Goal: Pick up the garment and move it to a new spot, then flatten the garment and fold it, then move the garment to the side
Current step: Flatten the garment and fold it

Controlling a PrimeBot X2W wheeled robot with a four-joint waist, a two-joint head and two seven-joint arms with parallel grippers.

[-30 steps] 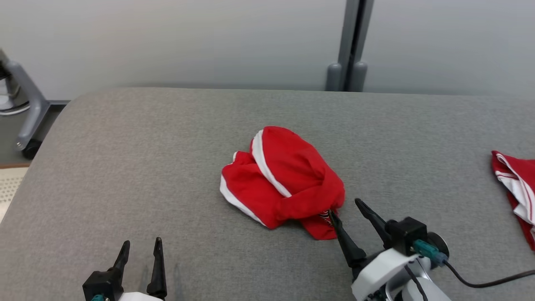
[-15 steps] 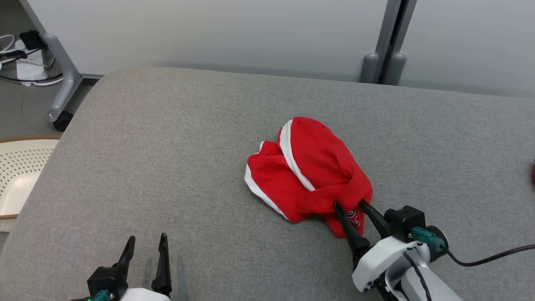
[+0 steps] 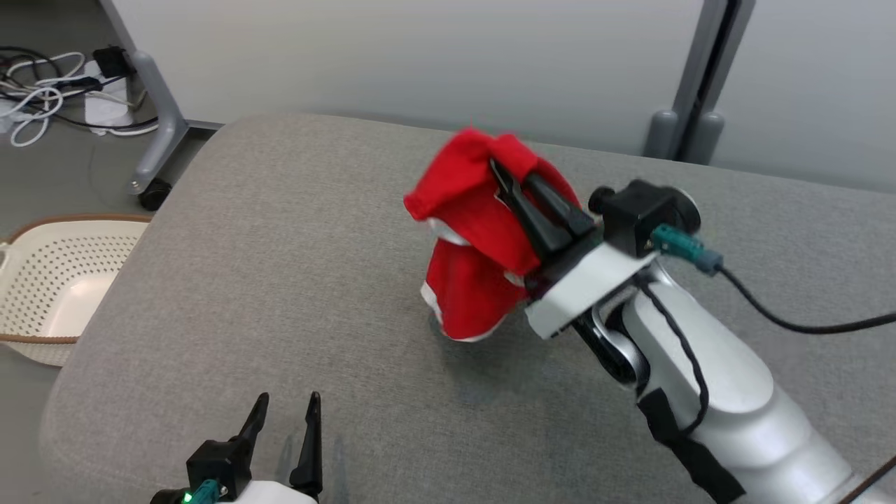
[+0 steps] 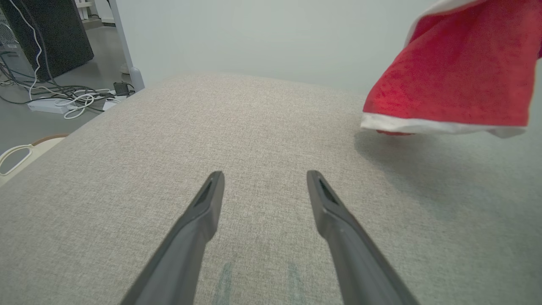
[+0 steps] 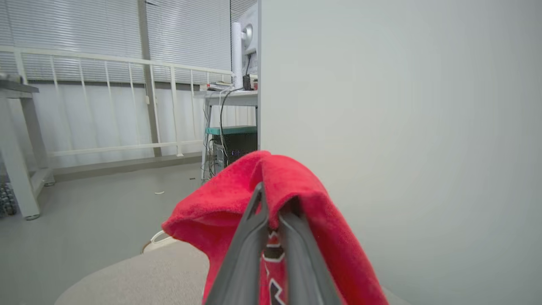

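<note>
The garment [image 3: 476,238] is red cloth with white trim, and it hangs in the air over the middle of the grey padded table [image 3: 280,266]. My right gripper [image 3: 505,175] is shut on its upper fold, the cloth draped over both fingers. In the right wrist view the red garment [image 5: 237,203] wraps the closed fingertips. In the left wrist view the garment's hem [image 4: 449,84] hangs just above the table at the upper right. My left gripper [image 3: 287,409] stands open near the table's front edge, well to the left of the cloth, holding nothing.
A cream perforated basket [image 3: 49,280] sits on the floor off the table's left edge. Cables [image 3: 42,91] and a wheeled grey stand leg [image 3: 157,140] lie beyond the far left corner. A grey post [image 3: 689,105] stands behind the table against the pale wall.
My right gripper closed on the garment's near edge and lifted it off the table, up and toward the far side. The head camera turned left. The left gripper stayed put.
</note>
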